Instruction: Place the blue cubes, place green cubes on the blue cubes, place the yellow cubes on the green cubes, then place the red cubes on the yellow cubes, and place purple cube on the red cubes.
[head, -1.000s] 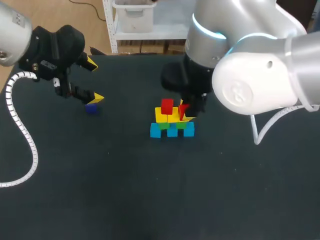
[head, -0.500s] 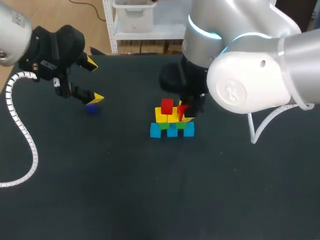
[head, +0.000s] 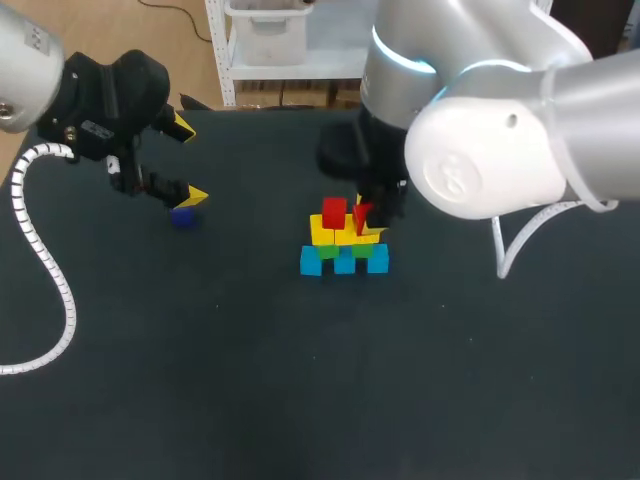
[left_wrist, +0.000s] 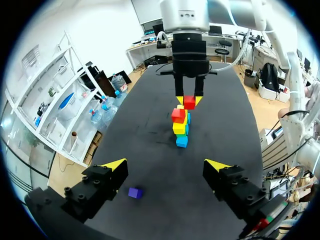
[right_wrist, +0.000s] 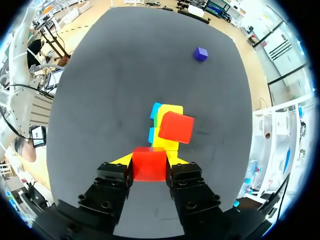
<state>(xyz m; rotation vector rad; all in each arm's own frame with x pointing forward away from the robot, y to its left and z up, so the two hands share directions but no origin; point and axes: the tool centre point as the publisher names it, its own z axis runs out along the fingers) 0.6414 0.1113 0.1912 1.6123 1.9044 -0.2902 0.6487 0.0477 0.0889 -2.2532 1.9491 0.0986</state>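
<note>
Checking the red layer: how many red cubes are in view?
2. One red cube sits on the yellow cubes; the second red cube is held in the right tool.

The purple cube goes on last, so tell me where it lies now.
In the head view the purple cube lies on the table's left part, close by the open left gripper, well apart from the cube stack near the middle.

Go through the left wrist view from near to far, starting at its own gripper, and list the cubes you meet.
purple cube → nearest blue cube → placed red cube → held red cube, in the right gripper
</note>
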